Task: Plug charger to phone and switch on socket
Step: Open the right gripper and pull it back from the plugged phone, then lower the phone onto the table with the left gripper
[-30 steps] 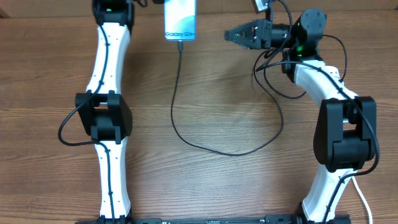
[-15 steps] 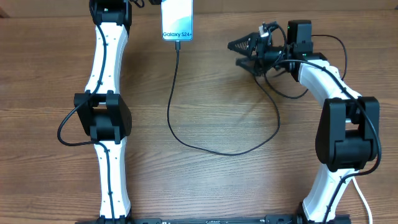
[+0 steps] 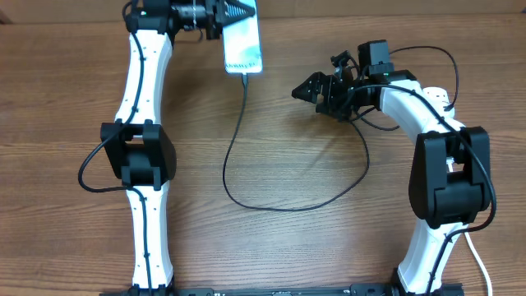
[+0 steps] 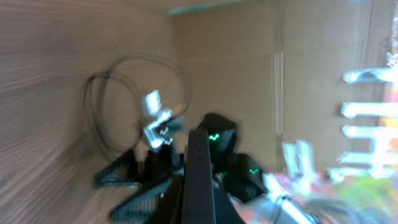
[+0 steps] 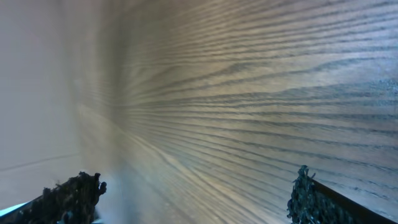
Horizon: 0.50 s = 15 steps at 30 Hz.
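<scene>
The phone [image 3: 244, 45] is a light blue slab at the table's far edge, tilted slightly. My left gripper [image 3: 238, 11] is shut on its far end. In the left wrist view the phone [image 4: 199, 163] shows edge-on as a dark bar between the jaws of that gripper [image 4: 199, 208]. The charger [image 3: 246, 193], a thin black cable, runs from the phone's near end, loops across the table and rises towards my right arm. My right gripper [image 3: 306, 89] hangs open to the right of the phone, holding nothing. Its fingers [image 5: 74, 194] stand wide apart over bare wood. The socket is at the right, behind my right arm.
Black cable slack coils around the right wrist [image 3: 362, 78]. A thick white cord [image 3: 477, 261] shows at the bottom right by the right arm's base. Both arm bases stand at the near edge of the wooden table [image 3: 66, 82].
The left gripper has swung round over the phone's far end, and the phone has shifted right and tilted. The right gripper has moved lower, still open.
</scene>
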Each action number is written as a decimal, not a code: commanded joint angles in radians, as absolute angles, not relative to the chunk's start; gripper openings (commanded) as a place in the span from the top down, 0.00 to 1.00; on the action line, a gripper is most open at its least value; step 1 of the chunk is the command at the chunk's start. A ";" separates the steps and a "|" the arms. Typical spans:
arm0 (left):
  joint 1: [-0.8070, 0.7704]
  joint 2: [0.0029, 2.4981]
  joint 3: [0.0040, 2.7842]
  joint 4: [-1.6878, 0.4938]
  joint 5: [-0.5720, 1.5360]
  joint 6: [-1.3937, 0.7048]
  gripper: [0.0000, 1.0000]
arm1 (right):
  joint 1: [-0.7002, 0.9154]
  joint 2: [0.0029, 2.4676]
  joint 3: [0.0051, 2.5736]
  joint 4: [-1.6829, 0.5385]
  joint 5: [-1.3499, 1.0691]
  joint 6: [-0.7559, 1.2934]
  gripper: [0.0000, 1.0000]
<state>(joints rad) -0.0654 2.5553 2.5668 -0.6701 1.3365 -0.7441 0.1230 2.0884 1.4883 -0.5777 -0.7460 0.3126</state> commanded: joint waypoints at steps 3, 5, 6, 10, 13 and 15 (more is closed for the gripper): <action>-0.138 2.548 2.587 -1.015 1.073 -0.272 0.96 | 0.132 2.088 1.497 -0.598 -0.647 0.279 0.00; -0.159 2.548 2.587 -1.105 0.985 -0.226 0.96 | 0.132 2.088 1.497 -0.615 -0.628 0.279 0.00; -0.181 2.548 2.587 -1.175 0.905 -0.204 0.95 | 0.132 2.088 1.497 -0.637 -0.587 0.279 0.00; -0.224 2.548 2.582 -1.244 0.779 -0.205 0.96 | 0.132 2.088 1.493 -0.680 -0.488 0.279 0.00; -0.244 2.548 2.565 -1.246 0.754 -0.205 0.96 | 0.132 2.088 1.491 -0.709 -0.471 0.279 0.00; -0.254 2.548 2.544 -1.238 0.731 -0.205 0.96 | 0.132 2.088 1.491 -0.727 -0.471 0.279 0.00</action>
